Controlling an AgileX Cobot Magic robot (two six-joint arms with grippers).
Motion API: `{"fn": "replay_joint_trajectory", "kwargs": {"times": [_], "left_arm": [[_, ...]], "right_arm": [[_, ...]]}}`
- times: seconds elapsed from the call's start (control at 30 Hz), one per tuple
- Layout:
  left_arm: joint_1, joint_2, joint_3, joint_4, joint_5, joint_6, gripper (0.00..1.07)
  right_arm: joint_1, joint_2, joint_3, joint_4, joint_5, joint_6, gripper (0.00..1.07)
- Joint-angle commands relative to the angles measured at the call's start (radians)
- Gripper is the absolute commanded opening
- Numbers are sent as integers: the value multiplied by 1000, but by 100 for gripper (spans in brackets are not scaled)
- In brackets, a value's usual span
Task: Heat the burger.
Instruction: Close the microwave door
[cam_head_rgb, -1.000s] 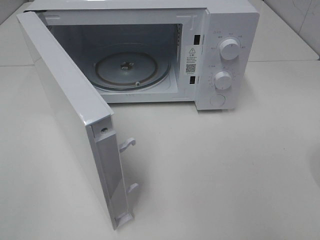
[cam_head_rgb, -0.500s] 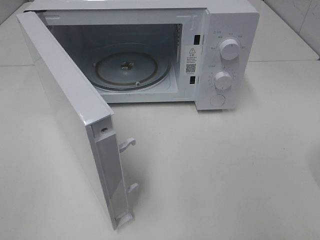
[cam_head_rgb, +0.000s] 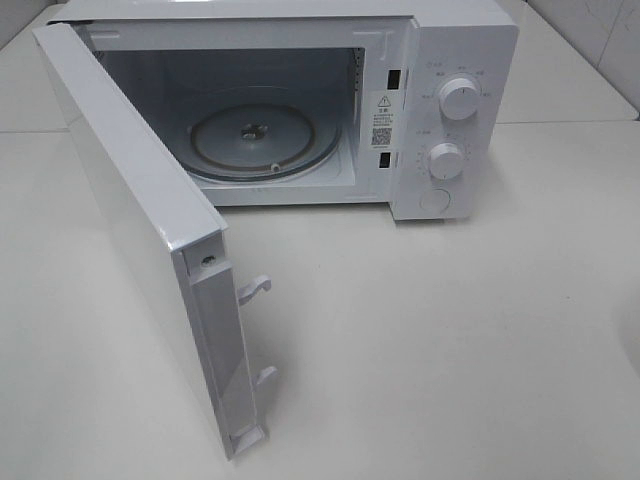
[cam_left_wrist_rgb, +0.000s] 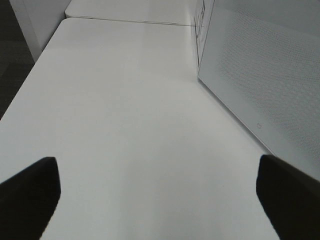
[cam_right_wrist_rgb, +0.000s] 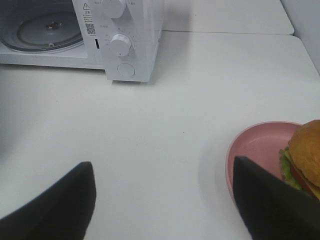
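Nothing on the table shifts between the earlier overhead views and this one, except a faint shadow at the right edge that has slipped out of sight. Neither of my grippers shows from above.

Seen from above, the microwave (cam_head_rgb: 300, 100) stands with its door (cam_head_rgb: 150, 240) swung wide toward me, and the glass turntable (cam_head_rgb: 262, 140) inside is bare. So the opening step looks done.

My right gripper (cam_right_wrist_rgb: 165, 200) hangs over the table with its jaws spread fairly wide and nothing between them. Just beside its right finger, in my right wrist view, sits the pink plate (cam_right_wrist_rgb: 252, 150) with the burger (cam_right_wrist_rgb: 306, 155) on it, half cut off by the edge of the picture. The burger is well apart from the microwave, off to its right and toward me, and does not appear in the overhead view at all.

My left gripper (cam_left_wrist_rgb: 160, 195) is fully spread and empty, hovering over bare table on the outer side of the open door.

Most of the job remains, by my reckoning: take up the burger or its plate, set it on the turntable, close the door, and turn the dials (cam_head_rgb: 460, 97).
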Motion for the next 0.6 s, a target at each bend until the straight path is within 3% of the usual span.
{"fn": "replay_joint_trajectory", "kwargs": {"times": [0.03,0.1,0.2,0.6], "left_arm": [[-1,-4,3,-2,-15,-1,101],[-1,-4,3,-2,-15,-1,101],[-1,-4,3,-1,-15,-1,101],[-1,-4,3,-1,-15,-1,101]], "right_arm": [[-3,-25,1,7,-3,-17,82],[-3,-25,1,14,-3,-28,95],[-3,-25,1,14,-3,-28,101],[-6,-25,1,14,-4,-28,101]]}}
